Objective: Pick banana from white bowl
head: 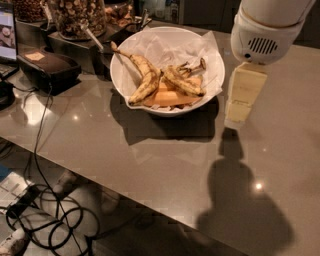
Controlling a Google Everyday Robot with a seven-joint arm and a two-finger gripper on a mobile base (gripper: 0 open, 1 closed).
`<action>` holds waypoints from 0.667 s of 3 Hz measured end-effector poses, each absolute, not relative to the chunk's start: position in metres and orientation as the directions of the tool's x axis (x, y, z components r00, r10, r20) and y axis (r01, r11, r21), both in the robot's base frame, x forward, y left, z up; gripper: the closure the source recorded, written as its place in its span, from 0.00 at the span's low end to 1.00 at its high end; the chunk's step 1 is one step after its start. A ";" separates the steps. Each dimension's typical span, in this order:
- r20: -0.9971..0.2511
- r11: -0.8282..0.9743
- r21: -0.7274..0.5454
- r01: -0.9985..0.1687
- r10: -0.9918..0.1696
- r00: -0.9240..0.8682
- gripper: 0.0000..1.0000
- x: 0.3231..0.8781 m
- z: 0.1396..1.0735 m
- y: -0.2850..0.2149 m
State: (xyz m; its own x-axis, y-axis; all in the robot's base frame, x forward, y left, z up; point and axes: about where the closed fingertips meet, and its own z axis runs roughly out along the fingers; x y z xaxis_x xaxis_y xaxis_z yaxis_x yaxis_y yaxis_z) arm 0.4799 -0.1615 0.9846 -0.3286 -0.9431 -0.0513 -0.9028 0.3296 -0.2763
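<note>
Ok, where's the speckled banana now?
Camera view: the banana lies right of centre in the white bowl, on the orange pieces; the pincer hangs right of the bowl.

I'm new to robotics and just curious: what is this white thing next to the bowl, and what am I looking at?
It is a robot arm, seen by one camera looking down at a grey table. Its end carries a cream tool, hanging above the table beside the white bowl, holding nothing. In the paper-lined bowl lie the speckled banana it must pick, a cleaner second banana and flat orange pieces. Snack jars stand behind.
</note>
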 end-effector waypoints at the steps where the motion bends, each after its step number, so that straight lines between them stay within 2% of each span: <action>1: -0.098 0.326 -0.202 -0.924 -0.945 -0.312 0.00 0.515 0.980 -0.126; 2: -0.117 0.330 -0.234 -0.915 -0.943 -0.310 0.00 0.520 0.982 -0.123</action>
